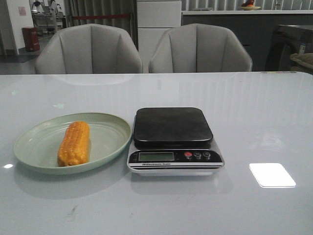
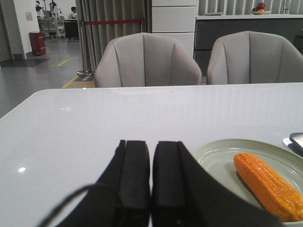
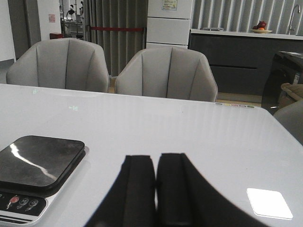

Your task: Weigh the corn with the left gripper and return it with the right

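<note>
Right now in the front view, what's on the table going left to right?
Pale green oval plate holding the stubby orange-yellow corn cob → black-topped silver digital kitchen scale, its platform bare → bright white rectangular light reflection on the glossy white table. Neither claw shows in this view.

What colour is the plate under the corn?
Pale green plate; the front view shows it best.
</note>
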Robot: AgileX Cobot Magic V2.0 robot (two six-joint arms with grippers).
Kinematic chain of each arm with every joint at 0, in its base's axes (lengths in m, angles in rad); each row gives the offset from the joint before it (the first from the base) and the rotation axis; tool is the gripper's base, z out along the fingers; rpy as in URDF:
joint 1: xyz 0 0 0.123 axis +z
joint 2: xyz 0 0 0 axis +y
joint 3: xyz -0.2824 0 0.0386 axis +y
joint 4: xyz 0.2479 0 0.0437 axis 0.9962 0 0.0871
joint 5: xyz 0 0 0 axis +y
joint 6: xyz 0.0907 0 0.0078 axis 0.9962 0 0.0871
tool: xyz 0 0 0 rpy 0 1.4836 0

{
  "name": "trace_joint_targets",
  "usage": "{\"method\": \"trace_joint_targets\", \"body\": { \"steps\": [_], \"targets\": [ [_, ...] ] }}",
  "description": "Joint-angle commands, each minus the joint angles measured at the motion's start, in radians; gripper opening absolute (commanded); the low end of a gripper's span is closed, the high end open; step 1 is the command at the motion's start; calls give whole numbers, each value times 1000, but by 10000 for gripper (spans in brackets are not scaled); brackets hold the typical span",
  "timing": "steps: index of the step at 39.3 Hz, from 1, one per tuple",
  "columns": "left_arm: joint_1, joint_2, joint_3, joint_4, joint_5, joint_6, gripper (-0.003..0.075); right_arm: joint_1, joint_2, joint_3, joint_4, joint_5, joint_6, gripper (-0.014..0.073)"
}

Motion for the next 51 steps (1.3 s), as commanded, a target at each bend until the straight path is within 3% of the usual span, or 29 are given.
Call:
{"method": "trace_joint_targets", "body": {
  "steps": [1,39,48,51],
  "targets": [
    [2,-22,32,0,-88,-8,113,-5,-20,11,-9,-76,-5,179],
    [2,-22,32,0,-94,-8,113,-5,-20,11,-9,-76,-5,179],
    [2,-22,14,-36,-312,-10,113,-5,-20,11,-9,-76,-5,179],
    [2,-17,-43,-58,-298,-12,113,-5,-20,11,-9,-76,-5,179]
  ]
}}
